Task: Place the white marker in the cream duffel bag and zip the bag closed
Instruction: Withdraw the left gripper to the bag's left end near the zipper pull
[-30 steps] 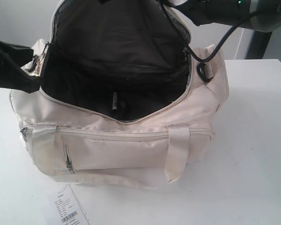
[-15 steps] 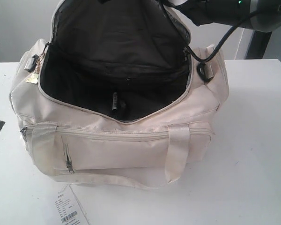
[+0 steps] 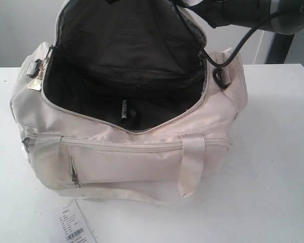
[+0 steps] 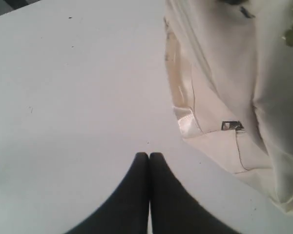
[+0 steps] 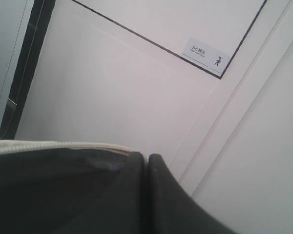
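Gripper (image 5: 147, 165) tight on cream duffel bag (image 5: 29, 178)

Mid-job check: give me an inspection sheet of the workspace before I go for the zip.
Surface: white table, with the bag resting on it.
Job's things: cream duffel bag unzipped, top flap raised; white marker lying inside it.
Clutter: barcode label on the table in front of the bag.
Tools: left tool shut, empty, above the table beside the bag; right tool shut, apparently pinching the flap's edge.
Cables: black cable hanging from the right arm by the bag's end.
Surroundings: white wall panels, small sign.
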{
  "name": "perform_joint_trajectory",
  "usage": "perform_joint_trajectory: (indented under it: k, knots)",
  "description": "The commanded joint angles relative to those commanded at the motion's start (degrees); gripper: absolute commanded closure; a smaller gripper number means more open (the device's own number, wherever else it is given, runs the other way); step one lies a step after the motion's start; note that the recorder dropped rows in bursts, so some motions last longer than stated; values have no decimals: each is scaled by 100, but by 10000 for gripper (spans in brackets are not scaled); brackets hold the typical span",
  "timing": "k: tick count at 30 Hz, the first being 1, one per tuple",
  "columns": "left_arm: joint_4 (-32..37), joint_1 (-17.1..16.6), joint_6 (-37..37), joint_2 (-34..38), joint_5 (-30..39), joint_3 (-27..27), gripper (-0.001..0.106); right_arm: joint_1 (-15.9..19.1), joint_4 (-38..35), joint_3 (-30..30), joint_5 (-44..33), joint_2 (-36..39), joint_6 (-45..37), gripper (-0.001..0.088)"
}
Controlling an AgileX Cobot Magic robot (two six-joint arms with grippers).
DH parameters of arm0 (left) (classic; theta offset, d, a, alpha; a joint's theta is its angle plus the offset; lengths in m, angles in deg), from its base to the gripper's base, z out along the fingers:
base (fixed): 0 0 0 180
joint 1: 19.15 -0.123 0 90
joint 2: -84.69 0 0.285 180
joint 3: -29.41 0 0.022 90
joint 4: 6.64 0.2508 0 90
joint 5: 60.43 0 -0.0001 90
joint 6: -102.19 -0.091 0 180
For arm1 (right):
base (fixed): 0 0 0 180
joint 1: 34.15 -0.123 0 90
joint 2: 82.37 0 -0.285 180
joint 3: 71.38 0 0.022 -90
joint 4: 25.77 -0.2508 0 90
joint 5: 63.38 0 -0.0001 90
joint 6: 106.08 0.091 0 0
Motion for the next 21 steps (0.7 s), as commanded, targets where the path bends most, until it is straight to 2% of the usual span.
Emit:
perform_joint_trajectory:
  k: [1,2,3,4,9,10,12,13,16,18,21]
  knots:
    - [-317,-9,-453,86,185,160,1053,0,0,0,0,0,0,868]
    - [-995,-24,-1142,293,675,521,1053,0,0,0,-11,0,0,868]
    - [-1243,-24,-1289,386,859,671,1053,0,0,0,-11,0,0,868]
    - [-1537,-24,-1496,612,1148,1036,1053,0,0,0,-11,0,0,868]
    - [-1651,-138,-1551,1334,1286,2105,1051,0,0,0,-11,0,0,868]
    - [-1641,-244,-1616,1512,1170,2338,992,0,0,0,1,0,0,868]
    - [-1652,-361,-1670,1707,1021,2525,807,0,0,0,1,0,0,868]
    - [-1808,-415,-1617,1801,899,2576,692,0,0,0,1,0,0,868]
    - [-2536,-427,-1617,2188,770,2807,492,0,0,0,1,0,0,868]
    - [-2706,-438,-1416,2480,859,3076,414,0,0,0,1,0,0,868]
    - [-2734,-494,-1115,2747,994,3390,397,0,0,0,1,0,0,868]
